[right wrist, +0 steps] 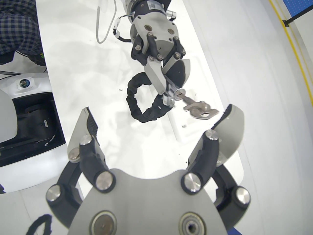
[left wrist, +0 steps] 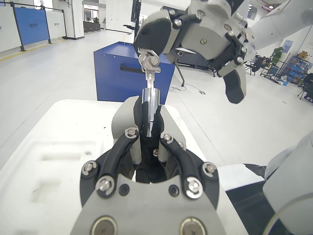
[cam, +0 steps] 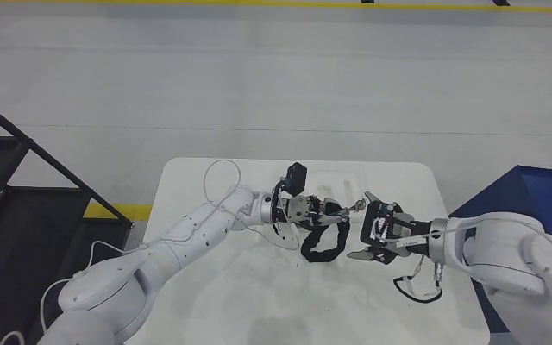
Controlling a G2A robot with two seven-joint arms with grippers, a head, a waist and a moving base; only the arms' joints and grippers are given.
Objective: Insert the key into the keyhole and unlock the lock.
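key (left wrist: 149, 64) seated in lock (left wrist: 150, 96), held by left gripper (left wrist: 149, 107) with fingers closed on it; right gripper (right wrist: 157, 112) fingers spread wide about key head; next, likely: pinch squarely, then twist.

No text can be read for certain. A small white sticker (right wrist: 152, 5) on the black collar of the left arm's wrist carries dark print too fine to make out, and so does a white tag (right wrist: 45, 123) on the black housing beside the table. The blue partition panel (left wrist: 31, 26) bears small white lettering, illegible, and the silver metal key (left wrist: 149, 65) has raised marks on its head that cannot be deciphered
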